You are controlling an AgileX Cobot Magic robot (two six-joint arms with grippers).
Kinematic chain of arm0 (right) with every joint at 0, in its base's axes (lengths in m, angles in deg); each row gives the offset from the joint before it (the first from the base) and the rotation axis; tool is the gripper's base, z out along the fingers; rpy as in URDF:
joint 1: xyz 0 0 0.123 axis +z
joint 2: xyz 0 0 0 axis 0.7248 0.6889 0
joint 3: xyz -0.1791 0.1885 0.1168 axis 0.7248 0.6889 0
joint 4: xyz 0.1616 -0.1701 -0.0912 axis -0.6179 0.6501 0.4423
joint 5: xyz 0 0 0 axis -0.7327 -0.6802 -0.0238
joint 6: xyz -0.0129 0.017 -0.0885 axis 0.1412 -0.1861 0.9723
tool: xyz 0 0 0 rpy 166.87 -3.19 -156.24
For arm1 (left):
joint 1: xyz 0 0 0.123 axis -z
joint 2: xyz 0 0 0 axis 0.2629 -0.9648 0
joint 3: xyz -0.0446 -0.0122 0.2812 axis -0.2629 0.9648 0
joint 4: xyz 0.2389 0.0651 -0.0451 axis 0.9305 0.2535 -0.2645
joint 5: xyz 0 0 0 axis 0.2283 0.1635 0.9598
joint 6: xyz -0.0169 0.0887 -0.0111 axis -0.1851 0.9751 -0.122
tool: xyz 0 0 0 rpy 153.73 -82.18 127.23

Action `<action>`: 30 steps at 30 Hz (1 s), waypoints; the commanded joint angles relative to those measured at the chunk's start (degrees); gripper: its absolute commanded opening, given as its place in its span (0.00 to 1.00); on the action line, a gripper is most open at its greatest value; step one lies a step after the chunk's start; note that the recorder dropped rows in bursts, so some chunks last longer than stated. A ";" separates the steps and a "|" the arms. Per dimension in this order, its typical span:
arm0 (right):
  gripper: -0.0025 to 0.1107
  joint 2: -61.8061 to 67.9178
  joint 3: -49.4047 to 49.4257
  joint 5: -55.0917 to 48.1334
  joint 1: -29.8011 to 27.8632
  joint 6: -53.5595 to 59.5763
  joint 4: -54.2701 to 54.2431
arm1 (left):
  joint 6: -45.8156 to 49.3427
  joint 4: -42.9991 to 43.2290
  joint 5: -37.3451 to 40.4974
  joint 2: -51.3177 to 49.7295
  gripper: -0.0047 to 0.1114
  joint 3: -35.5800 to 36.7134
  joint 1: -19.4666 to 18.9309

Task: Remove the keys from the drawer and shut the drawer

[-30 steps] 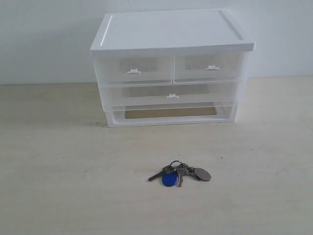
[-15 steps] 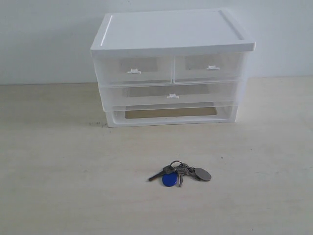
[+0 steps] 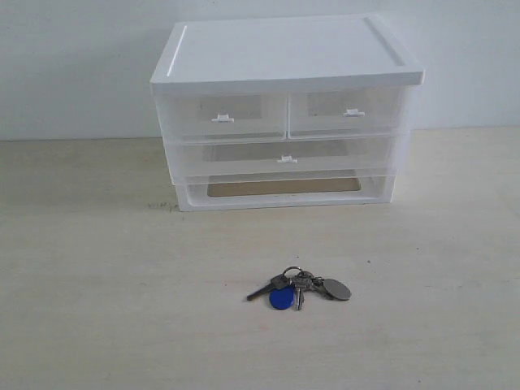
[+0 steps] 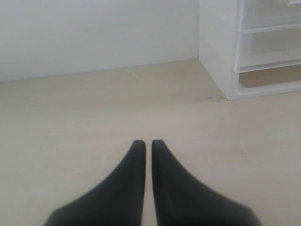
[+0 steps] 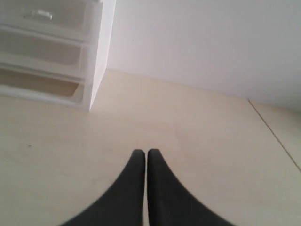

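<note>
Well, the drawer is shut in the white box. Keys lie on the surface in front, bunched together. Left tool and right tool are pinched narrow, holding nothing.

Left gripper, seen from its own wrist, is held well above the table with its two black fingers drawn together. Only a thin slit shows between the tips, which point to 12 o'clock from the wrist. Right gripper takes the same pose, fingers pressed nearly tip to tip, empty, likewise aimed at 12 o'clock.
</note>
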 commanded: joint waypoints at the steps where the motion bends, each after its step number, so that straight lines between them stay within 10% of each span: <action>1: 0.02 -0.11 0.10 -7.19 -0.07 0.97 -0.24 | -0.39 0.09 -0.73 0.19 0.08 0.17 -0.20; 30: 0.02 -0.11 0.10 -8.96 -0.07 -0.87 -0.24 | -0.39 0.09 -0.73 0.19 0.08 0.17 -0.20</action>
